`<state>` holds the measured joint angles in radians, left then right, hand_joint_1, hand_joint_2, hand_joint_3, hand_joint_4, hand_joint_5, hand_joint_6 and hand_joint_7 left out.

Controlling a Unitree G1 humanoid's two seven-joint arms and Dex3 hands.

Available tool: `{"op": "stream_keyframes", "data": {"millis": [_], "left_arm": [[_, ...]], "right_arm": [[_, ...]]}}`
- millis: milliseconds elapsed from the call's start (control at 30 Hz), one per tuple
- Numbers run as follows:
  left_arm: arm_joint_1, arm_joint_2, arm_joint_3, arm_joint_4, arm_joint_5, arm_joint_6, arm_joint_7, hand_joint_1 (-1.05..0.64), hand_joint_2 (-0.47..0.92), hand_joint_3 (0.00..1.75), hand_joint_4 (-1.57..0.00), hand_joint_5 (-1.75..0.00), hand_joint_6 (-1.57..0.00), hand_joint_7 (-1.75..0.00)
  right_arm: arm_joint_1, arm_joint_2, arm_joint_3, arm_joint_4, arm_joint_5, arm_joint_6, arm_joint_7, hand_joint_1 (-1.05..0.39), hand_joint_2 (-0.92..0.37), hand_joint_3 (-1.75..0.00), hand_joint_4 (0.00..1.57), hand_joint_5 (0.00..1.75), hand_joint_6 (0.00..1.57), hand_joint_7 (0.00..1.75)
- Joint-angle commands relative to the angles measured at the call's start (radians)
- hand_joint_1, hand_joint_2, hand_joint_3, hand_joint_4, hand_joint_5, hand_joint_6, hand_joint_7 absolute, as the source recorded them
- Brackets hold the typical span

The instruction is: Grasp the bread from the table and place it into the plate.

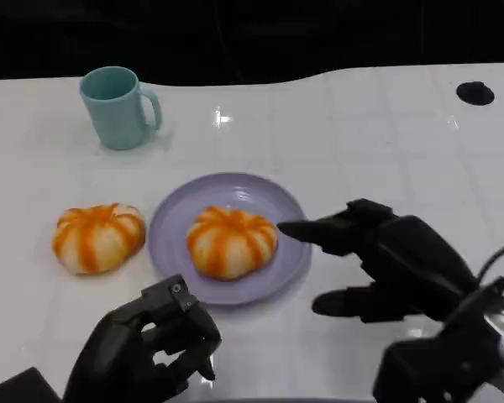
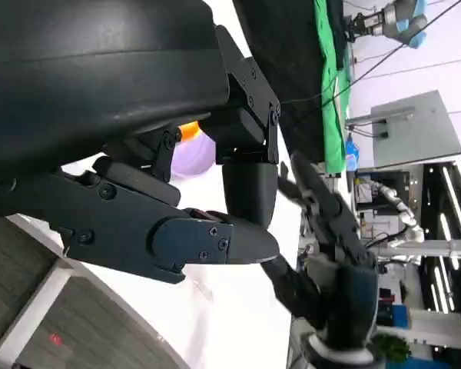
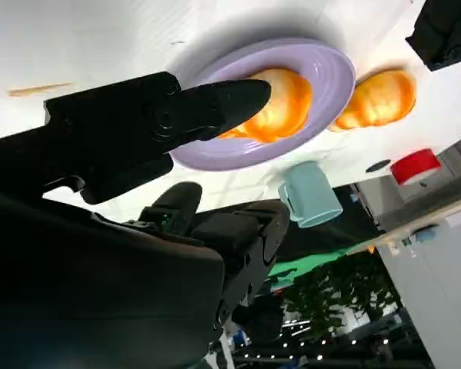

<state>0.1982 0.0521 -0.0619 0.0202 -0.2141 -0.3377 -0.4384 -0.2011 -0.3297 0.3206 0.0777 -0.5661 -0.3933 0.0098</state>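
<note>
Right hand point(image 1: 386, 264) hovers open and empty at the plate's point(image 1: 172, 243) 3 o'clock rim, one bread point(image 1: 232, 241) already on it; second bread point(image 1: 98, 238) lies at 9 o'clock, nearer the loosely curled, empty left hand point(image 1: 151, 348).

Plate point(image 1: 170, 220) sitting mid-tabletop point(image 1: 361, 143), one bread point(image 1: 232, 241) lying in it. Second bread point(image 1: 98, 237) lying just left of the plate, on the tabletop. Mug point(image 1: 118, 107) standing behind, far left. Right hand point(image 1: 385, 260) hovering right of the plate, left hand point(image 1: 151, 346) sitting in front of it.
</note>
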Motion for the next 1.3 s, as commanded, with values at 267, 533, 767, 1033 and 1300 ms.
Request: {"op": "stream_keyframes", "data": {"millis": [267,533,767,1033,1300], "left_arm": [[0.001,0.011,0.016,-0.004,-0.018,0.012,0.0,-0.56,0.92,0.31,-0.65,-1.75,-0.59,-1.51],[0.001,0.012,0.018,-0.003,-0.022,0.015,-0.002,-0.56,0.92,0.31,-0.65,-1.75,-0.59,-1.5],[0.0,0.015,0.021,-0.01,-0.025,0.025,-0.004,-0.56,0.92,0.31,-0.64,-1.75,-0.59,-1.5],[0.001,0.018,0.028,-0.003,-0.022,0.012,-0.006,-0.55,0.92,0.31,-0.64,-1.75,-0.59,-1.49],[-0.002,0.02,0.033,0.016,-0.027,-0.008,-0.013,-0.54,0.92,0.31,-0.65,-1.75,-0.6,-1.49]], "right_arm": [[0.154,-0.035,-0.122,-0.031,0.079,-0.159,-0.072,-0.09,-0.31,-1.24,0.85,1.51,0.89,1.1],[0.233,-0.042,-0.166,-0.072,0.094,-0.194,-0.062,-0.07,-0.25,-1.33,0.83,1.66,0.78,1.3],[0.294,-0.041,-0.181,-0.122,0.069,-0.178,-0.057,-0.06,-0.23,-1.37,0.81,1.74,0.72,1.43],[0.302,-0.024,-0.184,-0.065,0.005,-0.244,-0.157,-0.04,-0.2,-1.38,0.82,1.75,0.7,1.48],[0.284,-0.016,-0.173,0.001,-0.013,-0.259,-0.208,-0.05,-0.19,-1.44,0.84,1.75,0.72,1.49]]}}
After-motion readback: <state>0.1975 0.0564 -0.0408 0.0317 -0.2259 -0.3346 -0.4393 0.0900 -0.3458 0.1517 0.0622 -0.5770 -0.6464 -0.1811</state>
